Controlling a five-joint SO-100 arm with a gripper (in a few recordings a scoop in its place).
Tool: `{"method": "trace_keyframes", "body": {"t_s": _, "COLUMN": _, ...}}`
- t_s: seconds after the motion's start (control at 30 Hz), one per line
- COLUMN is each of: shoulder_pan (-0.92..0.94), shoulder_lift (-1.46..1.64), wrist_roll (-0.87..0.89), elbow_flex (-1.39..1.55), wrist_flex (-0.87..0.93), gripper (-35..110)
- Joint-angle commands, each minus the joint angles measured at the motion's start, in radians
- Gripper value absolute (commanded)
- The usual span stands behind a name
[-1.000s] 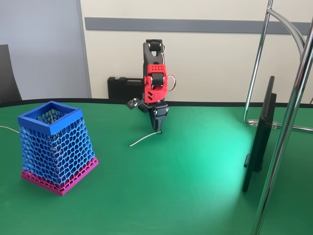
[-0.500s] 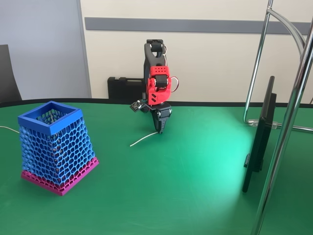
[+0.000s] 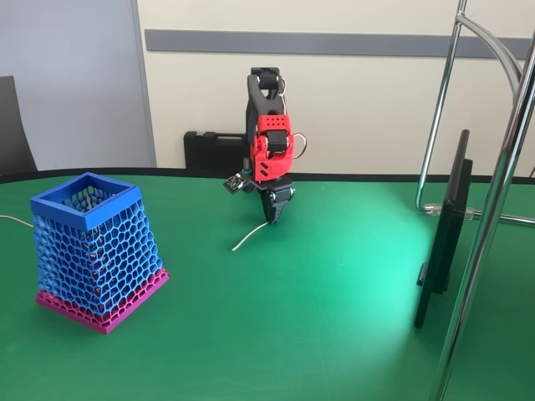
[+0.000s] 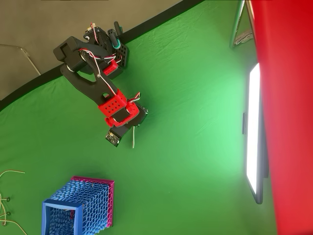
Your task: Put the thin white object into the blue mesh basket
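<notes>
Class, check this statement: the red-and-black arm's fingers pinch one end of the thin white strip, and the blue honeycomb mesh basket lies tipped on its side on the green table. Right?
Not quite. The blue honeycomb mesh basket stands upright on its magenta base, as the fixed view shows. The fingers do pinch the thin white strip.

Blue honeycomb basket point(image 3: 90, 251) with magenta base on green table point(image 3: 318, 309).

One white strip point(image 3: 245, 239) in the fingers – one blue basket point(image 3: 88, 200) – one monitor point(image 3: 443, 230).
</notes>
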Motion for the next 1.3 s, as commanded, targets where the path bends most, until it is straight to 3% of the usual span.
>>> {"method": "trace_keyframes", "body": {"t_s": 0.0, "shoulder_pan": 0.0, "shoulder_lift": 0.011, "wrist_roll": -0.008, "elbow_flex": -0.037, "wrist_flex": 0.014, "gripper": 4}}
{"method": "trace_keyframes", "body": {"t_s": 0.37, "shoulder_pan": 0.02, "shoulder_lift": 0.106, "wrist_roll": -0.028, "elbow_flex": -0.288, "wrist_flex": 0.153, "gripper": 3}}
{"method": "trace_keyframes", "body": {"t_s": 0.6, "shoulder_pan": 0.026, "shoulder_lift": 0.129, "wrist_roll": -0.006, "elbow_flex": -0.522, "wrist_flex": 0.15, "gripper": 3}}
{"method": "trace_keyframes", "body": {"t_s": 0.83, "shoulder_pan": 0.055, "shoulder_lift": 0.087, "wrist_roll": 0.077, "elbow_flex": -0.709, "wrist_flex": 0.067, "gripper": 4}}
{"method": "trace_keyframes", "body": {"t_s": 1.27, "shoulder_pan": 0.21, "shoulder_lift": -0.141, "wrist_roll": 0.439, "elbow_flex": -1.028, "wrist_flex": -0.183, "gripper": 4}}
